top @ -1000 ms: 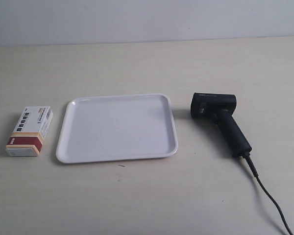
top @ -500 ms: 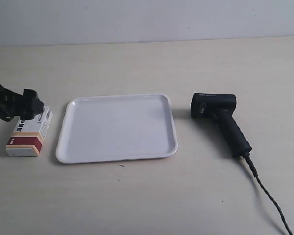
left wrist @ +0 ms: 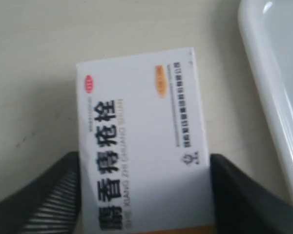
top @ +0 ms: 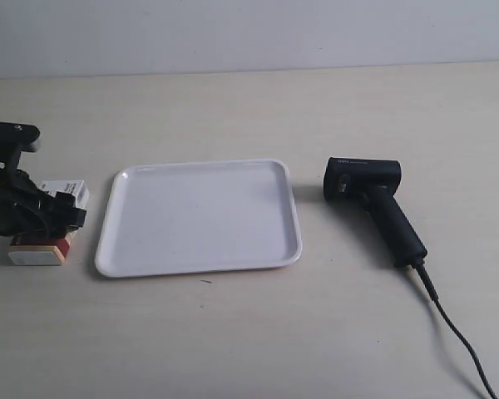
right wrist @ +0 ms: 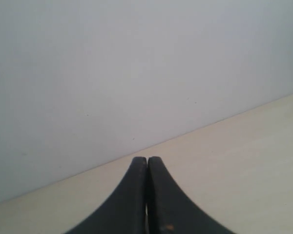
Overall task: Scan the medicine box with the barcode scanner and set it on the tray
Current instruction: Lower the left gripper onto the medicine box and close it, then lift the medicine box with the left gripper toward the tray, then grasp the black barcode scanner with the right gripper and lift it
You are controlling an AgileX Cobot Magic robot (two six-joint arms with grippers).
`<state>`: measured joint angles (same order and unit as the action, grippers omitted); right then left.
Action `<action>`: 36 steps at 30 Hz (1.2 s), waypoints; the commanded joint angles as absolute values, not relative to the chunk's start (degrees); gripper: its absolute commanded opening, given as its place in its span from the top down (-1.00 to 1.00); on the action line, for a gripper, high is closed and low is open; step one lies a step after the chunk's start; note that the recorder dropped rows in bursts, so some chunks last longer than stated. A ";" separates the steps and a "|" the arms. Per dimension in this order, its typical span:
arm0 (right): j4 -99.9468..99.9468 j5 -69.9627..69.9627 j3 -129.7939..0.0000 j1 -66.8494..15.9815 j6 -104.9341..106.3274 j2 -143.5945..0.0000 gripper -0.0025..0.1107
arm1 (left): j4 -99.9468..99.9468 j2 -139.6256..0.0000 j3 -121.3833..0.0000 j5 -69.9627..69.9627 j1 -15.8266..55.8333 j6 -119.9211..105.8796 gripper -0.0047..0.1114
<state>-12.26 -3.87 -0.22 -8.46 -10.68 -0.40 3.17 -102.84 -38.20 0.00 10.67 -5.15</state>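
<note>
The medicine box [top: 38, 253] lies flat on the table at the exterior view's left, beside the white tray [top: 108, 241]. My left gripper [top: 54, 218] has come down over it. In the left wrist view the box [left wrist: 141, 122] fills the gap of the left gripper [left wrist: 144, 195], whose black fingers [left wrist: 49, 204] stand open close along its two long sides. The tray's rim [left wrist: 278, 97] shows beside it. The black barcode scanner [top: 370, 195] lies to the right of the tray. My right gripper [right wrist: 147, 161] is shut on nothing, facing the wall.
The scanner's black cable [top: 453, 332] trails to the exterior view's lower right corner. A pale wall runs along the table's far edge. The right arm does not show in the exterior view.
The left arm entered from the exterior view's left and came down over the medicine box, now covering much of it. Box, tray and scanner have not moved.
</note>
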 commanded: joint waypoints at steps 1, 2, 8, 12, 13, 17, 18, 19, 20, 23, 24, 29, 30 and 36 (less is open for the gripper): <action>-12.25 -3.42 0.00 -8.23 -10.50 0.00 0.96 | 3.21 -103.17 -38.57 1.95 10.98 -5.71 0.49; -12.25 -2.95 0.00 -8.23 -10.50 0.00 0.96 | 3.21 -102.81 -38.67 2.38 10.98 -5.71 0.73; -12.25 0.43 -0.03 -8.34 -10.63 0.00 0.96 | 2.99 -95.49 -44.02 -2.92 11.36 -8.35 0.92; -12.25 -1.94 -5.54 -8.34 -10.52 -7.17 0.96 | 2.99 -90.39 -50.30 -9.83 16.71 -20.13 0.92; -12.03 -1.94 -6.84 -8.34 -10.52 -10.72 0.96 | 3.27 -90.27 -51.68 -11.04 19.02 -23.69 0.92; -12.03 -2.86 -11.63 -9.55 -10.52 -28.65 0.96 | 3.45 -91.85 -54.31 -12.34 27.98 -37.40 0.92; -12.03 -3.32 -13.09 -10.76 -10.52 -34.05 0.96 | 3.45 -92.64 -54.67 -12.96 30.01 -40.99 0.92; -12.03 -3.37 -14.54 -12.31 -10.06 -39.54 0.95 | 3.59 -93.45 -54.71 -13.15 31.79 -43.33 0.92; -12.03 -3.18 -15.77 -13.77 -9.51 -43.98 0.94 | 3.59 -94.02 -54.83 -13.41 33.06 -44.73 0.92; -11.74 -0.55 -20.90 -18.93 -7.51 -60.00 0.77 | 3.59 -96.09 -54.83 -13.30 35.46 -47.46 0.92; -11.63 0.00 -22.88 -20.68 -6.28 -64.83 0.64 | 3.59 -96.71 -54.83 -13.30 35.57 -47.73 0.92; -11.62 0.00 -32.04 -22.69 -0.84 -82.28 -0.03 | 3.72 -98.86 -54.83 -13.13 35.29 -47.74 0.92; -11.62 -0.62 -34.00 -22.69 -0.73 -85.53 -0.17 | 3.72 -99.11 -54.83 -13.13 35.29 -47.74 0.92; -11.62 -1.77 -38.57 -22.69 1.52 -95.68 -0.38 | 3.72 -99.31 -54.83 -11.66 35.29 -47.74 0.92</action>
<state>-12.16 -1.47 -37.03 -22.51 0.00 -92.47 3.17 -99.28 -54.46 -13.10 35.31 -47.74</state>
